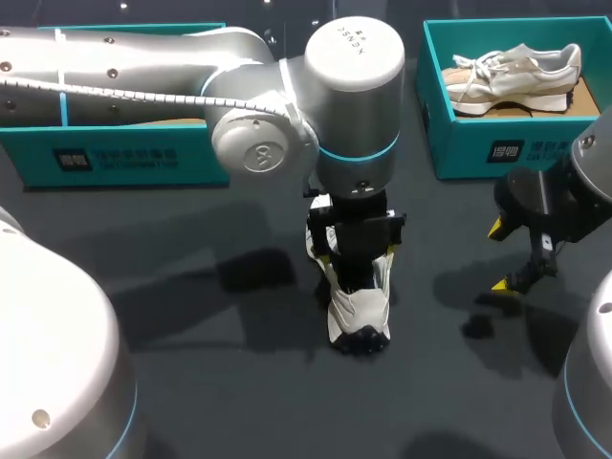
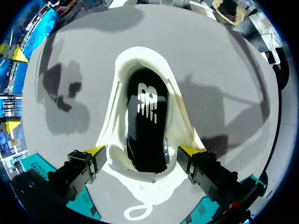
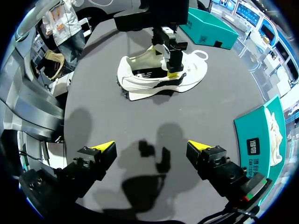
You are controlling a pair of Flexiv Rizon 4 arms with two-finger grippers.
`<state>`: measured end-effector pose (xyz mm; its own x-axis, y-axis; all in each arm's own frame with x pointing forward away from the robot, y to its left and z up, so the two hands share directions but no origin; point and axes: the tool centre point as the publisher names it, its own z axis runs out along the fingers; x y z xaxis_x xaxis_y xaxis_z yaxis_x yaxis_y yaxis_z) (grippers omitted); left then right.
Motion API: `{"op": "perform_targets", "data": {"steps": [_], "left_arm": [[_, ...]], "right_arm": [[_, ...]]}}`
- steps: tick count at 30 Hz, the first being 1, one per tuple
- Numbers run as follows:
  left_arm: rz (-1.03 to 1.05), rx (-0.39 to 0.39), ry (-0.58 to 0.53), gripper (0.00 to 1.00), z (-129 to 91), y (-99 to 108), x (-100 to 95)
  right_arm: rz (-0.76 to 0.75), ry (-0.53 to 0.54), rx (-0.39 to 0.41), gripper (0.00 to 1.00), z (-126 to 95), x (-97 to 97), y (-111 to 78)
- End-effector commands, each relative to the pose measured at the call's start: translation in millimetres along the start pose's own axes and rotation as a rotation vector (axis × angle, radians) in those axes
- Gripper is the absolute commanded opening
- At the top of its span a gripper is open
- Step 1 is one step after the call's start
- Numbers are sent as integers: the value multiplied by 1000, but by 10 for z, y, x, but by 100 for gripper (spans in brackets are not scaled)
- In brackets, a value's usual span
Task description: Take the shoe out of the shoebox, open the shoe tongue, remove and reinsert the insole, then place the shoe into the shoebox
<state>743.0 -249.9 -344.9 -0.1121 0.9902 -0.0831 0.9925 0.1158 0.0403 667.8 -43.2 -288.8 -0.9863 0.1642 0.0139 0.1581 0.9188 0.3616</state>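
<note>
My left arm comes in from the left and bends down over the middle of the table. Two teal shoeboxes stand at the far edge. The left box sits behind that arm, and the right box holds a second shoe, pale with laces.

The task's shoe is out of both boxes. It stands on its sole in the middle of the table, white, directly under the left claw. That claw straddles the shoe across its opening. Both yellow tips look pressed against the soft upper, one on each side, so I take it to be clamped on the shoe.

The right claw hangs apart and empty over bare table, well to the right of the shoe and near the right box.

Inside the shoe the black insole lies flat and seated, in plain sight through the wide mouth. A lace loop trails on the table just under the left claw.

The shoe should be light. Its upper is soft and will give under a pinch, while the sole ought to be stiffer, so a hold low on the sides would probably steady it best. The insole looks thin and floppy. I would take it by the exposed end under the collar and peel it up slowly, since it may buckle or drag.
</note>
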Motion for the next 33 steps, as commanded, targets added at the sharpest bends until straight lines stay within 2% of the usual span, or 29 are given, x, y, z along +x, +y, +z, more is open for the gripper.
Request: {"op": "perform_targets", "data": {"steps": [1,4,15,17,19,22,27,29,33], "left_arm": [[1,9,-5,100,-40,56,27],[-2,15,-7,95,-68,95,26],[-14,22,4,94,-143,268,40],[-22,27,3,80,-167,315,46],[-31,26,2,73,-197,369,57],[-41,30,-2,69,-260,434,70],[-58,42,-13,58,-372,527,92],[-61,52,-18,48,-427,538,94],[-60,64,-23,42,-493,523,87]], "right_arm": [[0,-1,1,100,2,8,-4],[0,-1,1,100,2,8,-4],[0,-1,1,100,2,8,-4],[0,-1,1,100,2,8,-4],[0,-1,1,100,2,8,-4],[0,-1,1,100,2,8,-4],[0,-1,1,100,2,8,-4],[0,-1,1,100,2,8,-4],[0,-1,1,100,2,8,-4]]}}
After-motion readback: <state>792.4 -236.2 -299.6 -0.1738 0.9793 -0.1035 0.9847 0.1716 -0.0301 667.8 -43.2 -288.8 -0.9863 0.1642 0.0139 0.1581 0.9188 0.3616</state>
